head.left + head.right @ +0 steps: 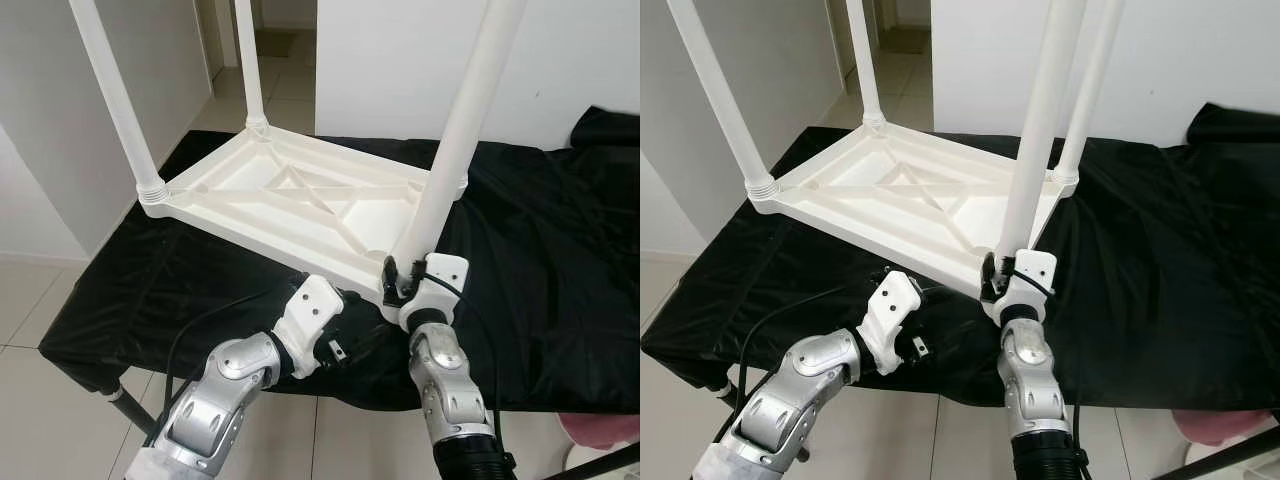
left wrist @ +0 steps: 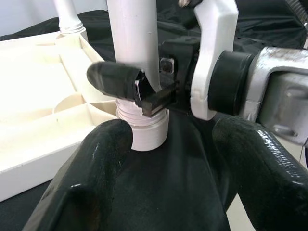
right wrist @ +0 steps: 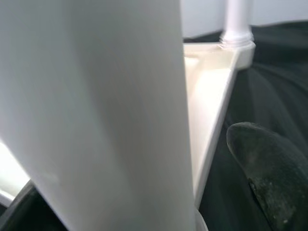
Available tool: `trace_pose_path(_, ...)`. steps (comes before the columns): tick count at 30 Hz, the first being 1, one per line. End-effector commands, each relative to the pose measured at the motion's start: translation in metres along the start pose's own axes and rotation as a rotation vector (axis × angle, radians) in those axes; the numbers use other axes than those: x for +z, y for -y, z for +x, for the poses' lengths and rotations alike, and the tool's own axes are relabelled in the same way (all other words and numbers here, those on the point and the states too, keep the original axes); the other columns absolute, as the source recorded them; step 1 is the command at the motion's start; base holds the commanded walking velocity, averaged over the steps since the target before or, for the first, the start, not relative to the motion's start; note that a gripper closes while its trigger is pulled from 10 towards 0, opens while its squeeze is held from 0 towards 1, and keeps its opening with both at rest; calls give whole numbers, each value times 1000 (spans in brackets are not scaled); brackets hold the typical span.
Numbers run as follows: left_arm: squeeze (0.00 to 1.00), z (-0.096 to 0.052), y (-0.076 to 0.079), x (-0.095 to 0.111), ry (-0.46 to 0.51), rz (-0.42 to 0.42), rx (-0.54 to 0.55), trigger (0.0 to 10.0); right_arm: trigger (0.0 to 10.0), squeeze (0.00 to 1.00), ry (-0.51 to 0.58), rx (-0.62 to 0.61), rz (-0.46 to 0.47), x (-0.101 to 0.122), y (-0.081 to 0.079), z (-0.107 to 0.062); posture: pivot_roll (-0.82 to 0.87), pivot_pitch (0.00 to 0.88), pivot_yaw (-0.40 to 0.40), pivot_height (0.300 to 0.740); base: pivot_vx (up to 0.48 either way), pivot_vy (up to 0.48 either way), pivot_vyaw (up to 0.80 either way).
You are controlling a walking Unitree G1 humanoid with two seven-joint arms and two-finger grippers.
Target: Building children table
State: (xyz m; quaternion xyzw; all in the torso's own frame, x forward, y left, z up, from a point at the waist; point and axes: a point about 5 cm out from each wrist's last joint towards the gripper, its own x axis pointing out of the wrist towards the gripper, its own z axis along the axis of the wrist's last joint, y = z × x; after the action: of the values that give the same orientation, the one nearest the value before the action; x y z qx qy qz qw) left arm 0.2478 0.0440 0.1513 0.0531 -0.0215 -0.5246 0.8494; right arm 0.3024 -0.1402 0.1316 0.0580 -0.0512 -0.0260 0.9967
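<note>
Left eye view is showing the white plastic children's table top (image 1: 300,195) lying upside down on a work surface draped in black cloth (image 1: 540,260), its ribbed underside facing up. Long white round plastic legs are standing upright in its corner sockets: one at the robot's far left corner (image 1: 112,95), one at the far back corner (image 1: 250,65), one at the far right corner (image 1: 1088,95), and the nearest leg (image 1: 455,130) rising from the corner closest to the robot.

The right gripper (image 1: 402,275) is sitting at the base of that nearest leg, just above the socket. In the left wrist view its black fingers (image 2: 115,79) are open around the leg just above the threaded collar (image 2: 144,127), one finger on either side of the tube. The right wrist view is showing the leg as a broad pale blur (image 3: 96,115) directly ahead, with one dark fingertip (image 3: 264,163) beside it and the table rim and another leg beyond.

The left gripper (image 2: 168,159) is hovering low at the front edge of the table, just beside the same corner and pointing toward it. Its two black fingers (image 2: 96,168) are spread wide with only black cloth between them, holding nothing. Whether they are touching the cloth is hard to say from these angles.

Pale tiled floor (image 1: 30,300) and white walls (image 1: 400,60) are surrounding the work surface, with a doorway opening behind the table.
</note>
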Motion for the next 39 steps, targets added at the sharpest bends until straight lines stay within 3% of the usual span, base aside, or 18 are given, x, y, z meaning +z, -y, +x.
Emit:
trace_pose_path(1,0,-2,-3,-1,-11,4,58,10000,10000,0,21,92,-18,6,8,0,-28,12,36,740,0,0,0)
trace_pose_path(8,0,-3,-7,0,-8,4,69,10000,10000,0,-4,289,-82,9,27,3,-30,13,41,740,0,0,0)
trace_pose_path(9,0,-3,-6,-1,-9,4,63,10000,10000,0,-20,370,-112,9,28,6,-42,9,54,740,0,0,0)
trace_pose_path(11,0,-3,-6,-1,-9,4,63,10000,10000,0,-20,370,-112,9,28,6,-42,9,54,740,0,0,0)
trace_pose_path(13,0,-1,-5,-1,-10,9,47,10000,10000,0,-62,526,-163,7,25,12,-45,0,61,740,0,0,0)
trace_pose_path(15,0,-1,-5,-1,-10,9,47,10000,10000,0,-62,526,-163,7,25,12,-45,0,61,740,0,0,0)
trace_pose_path(17,0,0,-6,0,-12,15,43,10000,10000,0,-97,644,-205,6,23,20,-45,0,62,740,0,0,0)
trace_pose_path(18,0,0,-6,0,-12,15,43,10000,10000,0,-97,644,-205,6,23,20,-45,0,62,740,0,0,0)
trace_pose_path(19,0,-1,-7,0,-14,20,46,10000,5725,0,-106,680,-223,7,22,23,-40,0,61,740,0,0,0)
trace_pose_path(20,0,-1,-8,0,-16,22,49,10000,5725,0,-111,703,-233,7,23,24,-40,0,61,740,0,0,0)
trace_pose_path(21,0,-2,-9,0,-17,23,52,10000,0,0,-121,713,-243,6,24,25,-34,0,58,740,0,0,0)
trace_pose_path(33,0,-3,-9,1,-14,21,65,10000,0,0,-161,737,-221,0,31,25,-23,0,55,740,0,0,0)
trace_pose_path(34,0,-3,-9,1,-14,22,65,10000,2627,0,-161,732,-220,-1,31,25,-24,0,56,740,0,0,0)
trace_pose_path(35,0,-3,-9,1,-14,22,65,10000,10000,0,-160,724,-215,-1,32,25,-26,0,57,740,0,0,0)
trace_pose_path(39,0,-3,-9,1,-14,25,64,10000,10000,0,-161,692,-232,-2,33,26,-32,0,56,740,0,0,0)
